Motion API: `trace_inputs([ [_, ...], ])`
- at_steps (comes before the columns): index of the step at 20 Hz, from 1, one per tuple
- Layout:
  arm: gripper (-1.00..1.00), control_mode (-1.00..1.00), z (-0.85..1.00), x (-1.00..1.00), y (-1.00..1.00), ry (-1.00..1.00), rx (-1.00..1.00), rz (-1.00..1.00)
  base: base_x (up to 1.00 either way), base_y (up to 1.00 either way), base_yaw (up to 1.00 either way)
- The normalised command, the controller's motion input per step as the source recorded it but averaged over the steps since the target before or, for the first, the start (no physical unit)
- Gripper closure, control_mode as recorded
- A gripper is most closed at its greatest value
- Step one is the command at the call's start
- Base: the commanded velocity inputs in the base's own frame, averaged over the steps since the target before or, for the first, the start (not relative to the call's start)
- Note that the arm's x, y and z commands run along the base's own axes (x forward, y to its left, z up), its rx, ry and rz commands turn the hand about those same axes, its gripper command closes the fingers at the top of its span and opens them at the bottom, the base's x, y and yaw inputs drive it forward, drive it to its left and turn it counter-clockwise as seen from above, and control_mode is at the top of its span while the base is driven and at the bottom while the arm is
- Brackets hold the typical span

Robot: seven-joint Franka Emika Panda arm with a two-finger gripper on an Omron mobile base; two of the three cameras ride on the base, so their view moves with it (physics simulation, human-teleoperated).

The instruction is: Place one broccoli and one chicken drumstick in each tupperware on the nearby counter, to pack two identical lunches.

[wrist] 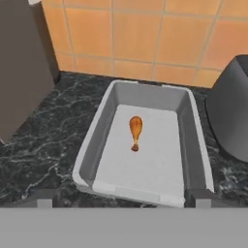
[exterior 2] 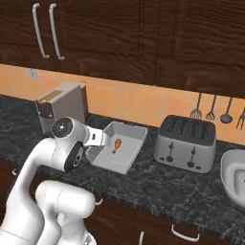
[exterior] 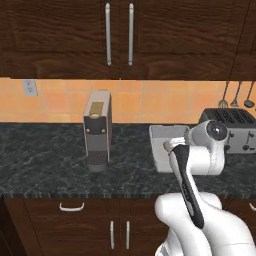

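tupperware (wrist: 193,140): grey, on counter (wrist: 58,140) | chicken drumstick (wrist: 135,131): lying flat inside

Orange tiled wall (exterior: 150,102) behind the dark speckled worktop (exterior: 45,160). Above the tiles, dark wood cabinets (exterior: 65,35) with long silver handles (exterior: 107,34). On the tiles: white outlet (exterior: 30,87) at left, hanging utensils (exterior 2: 210,107) at right.

On the desk (exterior 2: 158,184), a tupperware (exterior 2: 128,136) sits between the coffee machine (exterior 2: 62,110) on its left and the toaster (exterior 2: 186,142) on its right, near the tiled wall (exterior 2: 134,103) behind them. A chicken drumstick (exterior 2: 116,145) lies inside this tupperware, about in its middle. A second tupperware (exterior 2: 233,176) stands further right, beyond the toaster, and utensils (exterior 2: 210,109) hang on the wall above the toaster.
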Motion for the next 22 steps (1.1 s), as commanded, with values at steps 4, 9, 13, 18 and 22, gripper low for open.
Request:
trace_inputs([
  [4, -1.0, -1.0, 0.13, -1.0, 0.11, -0.22, -0.01, 0.07, 0.0, 0.0, 0.0],
  [9, -1.0, 1.0, 0.0, -0.2, 0.0, -0.01, 0.0, 0.0, -0.8, -0.1, -0.14],
  [13, -1.0, 1.0, 0.0, 0.0, 0.0, 0.0, 0.0, 0.0, -0.95, -0.64, -0.36],
  [18, -1.0, 1.0, 0.0, 0.0, 0.0, 0.0, 0.0, 0.0, -0.42, -1.0, -0.34],
  [22, -1.0, 1.0, 0.0, 0.0, 0.0, 0.0, 0.0, 0.0, -0.26, -1.0, -0.26],
])
